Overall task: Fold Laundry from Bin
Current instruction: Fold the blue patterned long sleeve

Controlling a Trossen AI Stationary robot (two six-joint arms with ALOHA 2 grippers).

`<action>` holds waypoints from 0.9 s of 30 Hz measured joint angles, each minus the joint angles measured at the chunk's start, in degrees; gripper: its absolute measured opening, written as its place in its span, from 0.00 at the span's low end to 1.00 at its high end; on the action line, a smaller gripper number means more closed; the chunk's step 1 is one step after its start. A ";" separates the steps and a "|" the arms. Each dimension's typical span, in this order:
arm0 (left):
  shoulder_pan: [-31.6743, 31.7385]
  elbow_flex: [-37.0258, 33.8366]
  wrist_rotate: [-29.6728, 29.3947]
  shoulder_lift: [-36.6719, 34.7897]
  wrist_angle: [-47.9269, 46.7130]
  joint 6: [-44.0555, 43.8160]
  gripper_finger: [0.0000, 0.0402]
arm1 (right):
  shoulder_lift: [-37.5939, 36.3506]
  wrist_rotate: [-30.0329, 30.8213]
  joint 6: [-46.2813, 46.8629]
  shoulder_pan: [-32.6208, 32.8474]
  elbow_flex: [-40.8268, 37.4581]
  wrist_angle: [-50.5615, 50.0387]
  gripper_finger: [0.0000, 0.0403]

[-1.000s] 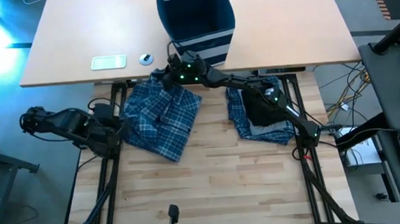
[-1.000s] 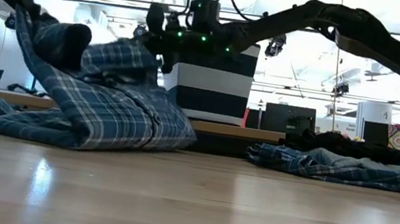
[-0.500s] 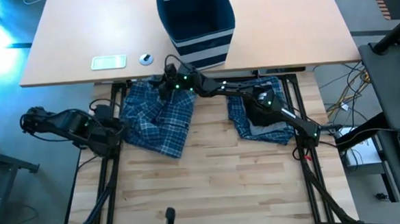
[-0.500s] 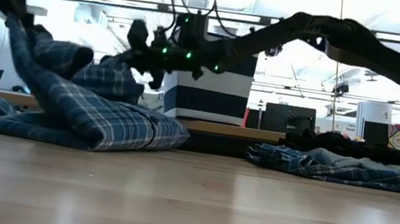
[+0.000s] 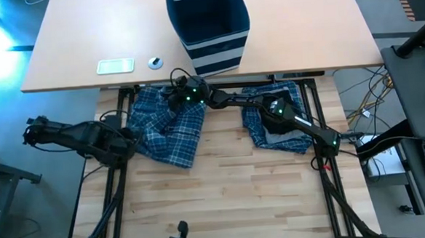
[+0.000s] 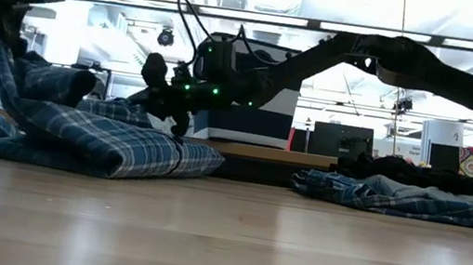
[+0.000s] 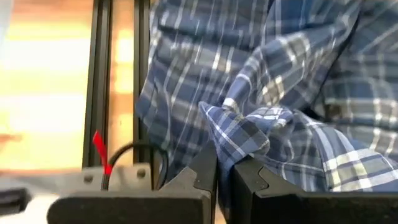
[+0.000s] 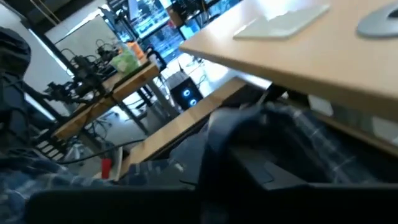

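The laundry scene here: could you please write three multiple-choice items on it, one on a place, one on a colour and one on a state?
1. Where does the bin stand?
A. on the pale far table
B. on the plaid garment
C. on the floor

2. What colour is the garment under the right claw?
A. plain red
B. blue-and-white plaid
C. yellow

3. How is the left claw?
A. wide open, empty
B. shut on the plaid garment
C. inside the bin

Answers: 1 A, the high view shows the bin on the far table. 2 B, the checks show in every view. 3 B, the left wrist view shows a fold of cloth pinched between its fingers.
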 joint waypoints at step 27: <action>0.73 21.16 7.48 0.33 0.18 24.27 0.66 | -15.92 -6.30 -36.91 8.86 -0.59 -63.72 0.59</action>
